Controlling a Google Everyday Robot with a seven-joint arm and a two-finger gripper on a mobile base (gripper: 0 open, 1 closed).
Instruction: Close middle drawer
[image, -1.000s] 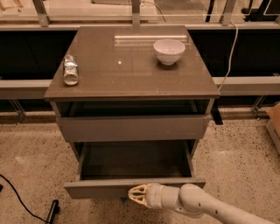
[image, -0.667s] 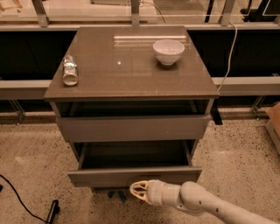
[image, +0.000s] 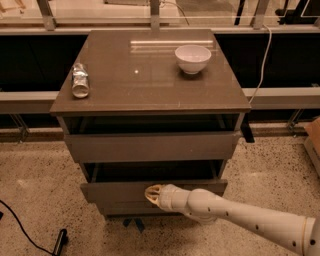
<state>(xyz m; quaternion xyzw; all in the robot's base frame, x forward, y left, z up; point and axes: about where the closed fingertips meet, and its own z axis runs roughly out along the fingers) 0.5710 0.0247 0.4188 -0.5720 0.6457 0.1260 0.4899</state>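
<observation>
The grey-brown cabinet (image: 150, 75) has stacked drawers. The middle drawer (image: 110, 191) stands about half open, with a dark strip of its box showing above its flat front. My gripper (image: 152, 194) comes in from the lower right on a white arm. Its fingers are shut, with the tips pressed against the middle drawer's front panel near its centre. The upper drawer (image: 150, 147) above it stands a little out. Part of the lowest front (image: 120, 209) shows just below my gripper.
A white bowl (image: 193, 58) sits at the back right of the cabinet top. A crushed silver can (image: 80, 80) lies at its left edge. A black cable (image: 25, 235) lies on the speckled floor at lower left. A railing and a white cord are behind.
The middle drawer has slid from far open to about half open. My gripper has moved forward toward the cabinet with it, staying against the front panel.
</observation>
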